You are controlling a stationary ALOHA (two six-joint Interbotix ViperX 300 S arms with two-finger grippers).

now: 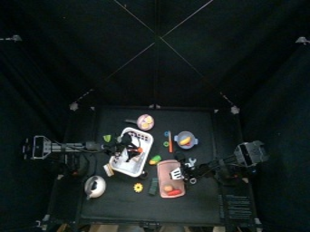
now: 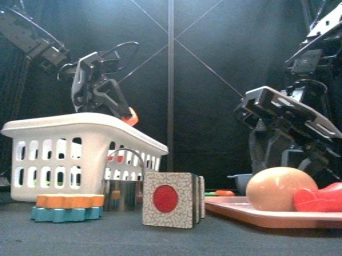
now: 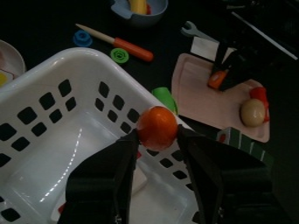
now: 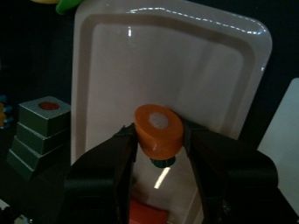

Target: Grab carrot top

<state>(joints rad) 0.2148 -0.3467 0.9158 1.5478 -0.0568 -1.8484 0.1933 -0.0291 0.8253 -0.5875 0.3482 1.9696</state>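
Observation:
The carrot top [image 4: 158, 129], a short orange stub with a green end, stands on the pink tray [image 4: 222, 79]. My right gripper [image 4: 160, 142] is lowered over it. Its jaws are closed on either side, gripping its flanks. The left wrist view shows the same stub [image 3: 218, 79] under the right gripper at the tray's far end. My left gripper [image 3: 158, 140] is shut on an orange-red round fruit [image 3: 158, 127] above the rim of the white basket [image 3: 70, 96]. In the front view that gripper [image 2: 107, 95] hangs over the basket [image 2: 74, 150].
A peach ball [image 3: 253, 111] and a red piece [image 3: 257, 92] lie on the tray. Beyond the basket are an orange-handled knife [image 3: 117, 42], a green ring [image 3: 121, 54], a wrench [image 3: 198, 33] and a blue bowl [image 3: 140, 7]. Red-dot blocks [image 4: 41, 131] stand beside the tray.

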